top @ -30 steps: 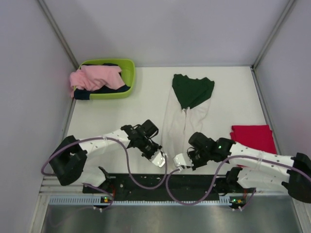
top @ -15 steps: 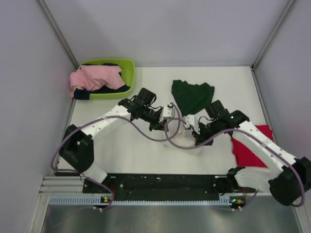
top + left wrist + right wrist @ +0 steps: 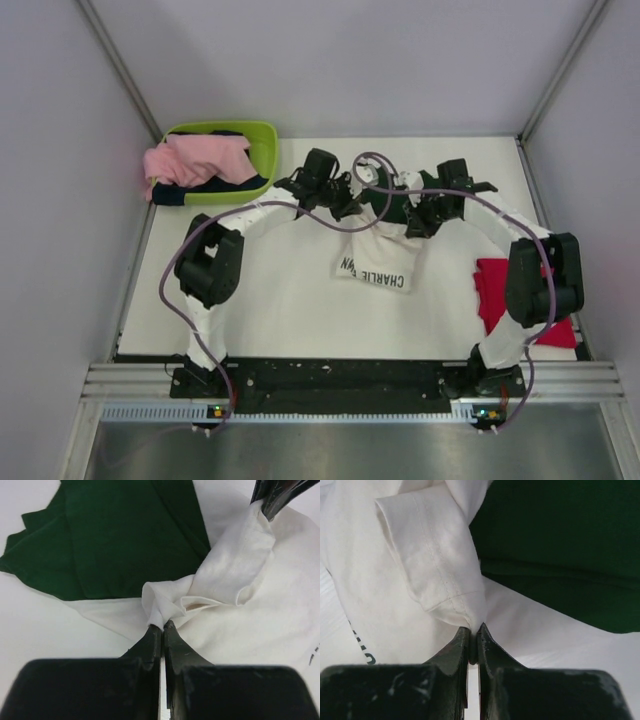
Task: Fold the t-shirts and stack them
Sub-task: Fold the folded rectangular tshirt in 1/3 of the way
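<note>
The white t-shirt (image 3: 378, 258) with dark green sleeves lies folded over at the table's middle, its black "CHARLIE" print facing up. My left gripper (image 3: 352, 205) is shut on the shirt's white hem (image 3: 159, 605), next to the green sleeves (image 3: 120, 535). My right gripper (image 3: 408, 222) is shut on the other hem corner (image 3: 447, 575), beside green cloth (image 3: 560, 545). Both hold the hem over the shirt's far end. The red t-shirt (image 3: 515, 290) lies folded at the right, partly behind my right arm.
A lime-green basket (image 3: 262, 140) at the back left holds pink and dark clothes. Grey walls close in the table on three sides. The arm bases and a black rail run along the near edge.
Both grippers have carried the shirt's near hem from the front edge away toward the green sleeves, folding the white body over itself so the printed side now faces up.
</note>
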You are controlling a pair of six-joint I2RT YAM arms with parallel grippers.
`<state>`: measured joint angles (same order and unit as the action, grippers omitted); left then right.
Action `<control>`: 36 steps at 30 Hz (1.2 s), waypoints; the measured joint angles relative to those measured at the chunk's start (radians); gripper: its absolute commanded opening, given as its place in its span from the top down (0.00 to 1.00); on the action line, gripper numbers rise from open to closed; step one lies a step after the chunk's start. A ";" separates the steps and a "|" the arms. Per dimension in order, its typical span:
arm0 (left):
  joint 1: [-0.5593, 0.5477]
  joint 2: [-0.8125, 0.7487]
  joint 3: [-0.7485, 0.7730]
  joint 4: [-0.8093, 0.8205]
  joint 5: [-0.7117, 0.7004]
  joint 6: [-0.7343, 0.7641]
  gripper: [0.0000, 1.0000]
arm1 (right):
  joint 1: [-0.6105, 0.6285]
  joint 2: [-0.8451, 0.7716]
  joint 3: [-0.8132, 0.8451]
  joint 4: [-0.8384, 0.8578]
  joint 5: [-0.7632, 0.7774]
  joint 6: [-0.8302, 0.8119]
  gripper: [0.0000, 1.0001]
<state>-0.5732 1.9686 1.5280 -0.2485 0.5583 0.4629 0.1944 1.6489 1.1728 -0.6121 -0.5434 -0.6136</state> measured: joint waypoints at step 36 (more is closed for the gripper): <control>0.013 -0.246 -0.255 -0.251 0.147 0.628 0.28 | -0.131 -0.221 -0.188 0.109 0.227 0.838 0.39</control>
<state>-0.5602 1.7229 1.2732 -0.4995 0.7055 1.0908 0.0635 1.4277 0.9848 -0.5034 -0.3168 0.2245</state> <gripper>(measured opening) 0.685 0.593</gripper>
